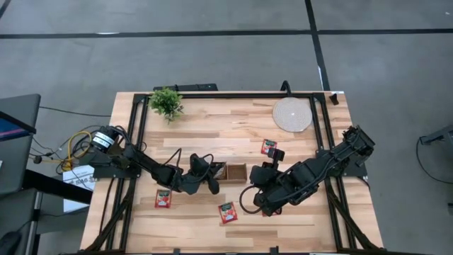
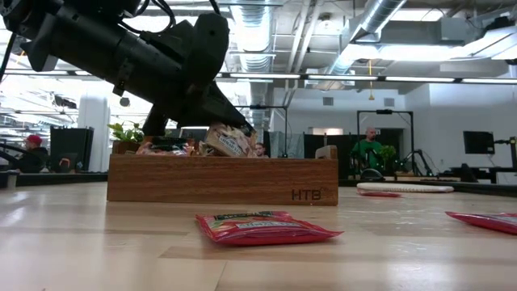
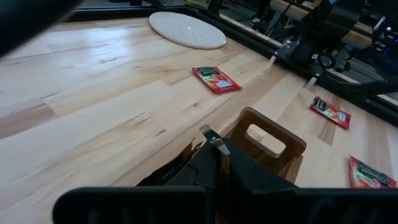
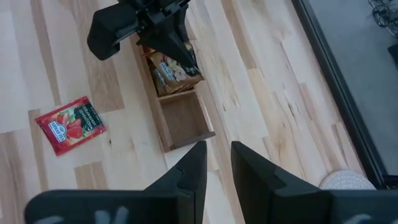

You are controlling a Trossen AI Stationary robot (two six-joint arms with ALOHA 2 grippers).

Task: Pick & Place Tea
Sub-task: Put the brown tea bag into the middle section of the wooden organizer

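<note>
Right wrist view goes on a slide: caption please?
Left tool over the tray, beside a beige sachet; red sachet on the table.

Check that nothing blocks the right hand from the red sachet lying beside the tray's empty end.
Nothing visible does. The right hand hovers open off the tray; only bare table lies between it and that sachet. The tray sits aside, with the left hand over it.

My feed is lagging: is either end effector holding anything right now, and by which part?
The left end effector is shut on a pale beige sachet at its upper edge, over the wooden tray. The right end effector holds nothing.
</note>
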